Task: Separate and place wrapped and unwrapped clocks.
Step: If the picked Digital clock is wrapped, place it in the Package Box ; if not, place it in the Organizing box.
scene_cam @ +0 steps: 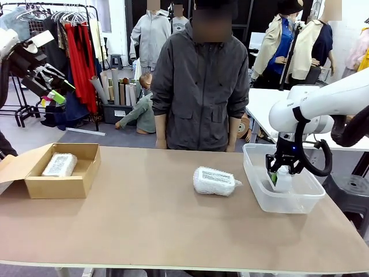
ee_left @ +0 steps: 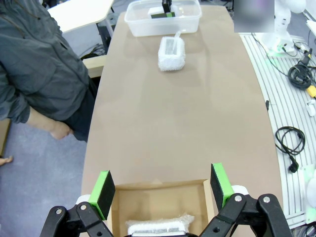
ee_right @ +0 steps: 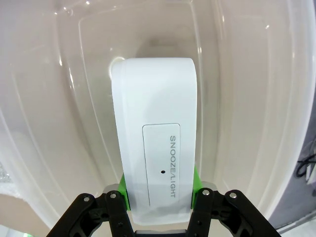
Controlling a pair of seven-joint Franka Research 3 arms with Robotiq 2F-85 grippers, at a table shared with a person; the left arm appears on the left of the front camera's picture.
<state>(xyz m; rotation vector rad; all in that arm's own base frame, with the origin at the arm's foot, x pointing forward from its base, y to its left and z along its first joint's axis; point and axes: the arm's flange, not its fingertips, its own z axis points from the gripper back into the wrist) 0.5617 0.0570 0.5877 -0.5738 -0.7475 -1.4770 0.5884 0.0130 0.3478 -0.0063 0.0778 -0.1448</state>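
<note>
Right end effector (ee_right: 159, 188) pinches the bare smooth white rounded clock (ee_right: 155, 113) inside the clear plastic tub (scene_cam: 256, 193); placing step, release likely next. Crinkly plastic-wrapped clock (scene_cam: 214, 181) waits mid-tabletop (scene_cam: 144, 231). Second wrapped clock (scene_cam: 59, 164) lies in the brown cardboard box (scene_cam: 57, 187), left end effector (ee_left: 163, 190) spread above.

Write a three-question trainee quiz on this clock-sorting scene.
1. True or false: the right pincer is shut on the unwrapped white clock inside the clear plastic tub.
2. The wrapped clock outside the cardboard box lies: A) in the tub B) on the table C) atop the box.
3. Fill in: the left pincer, above the box, stands ____.
Key: 1 true; 2 B; 3 open.
</note>
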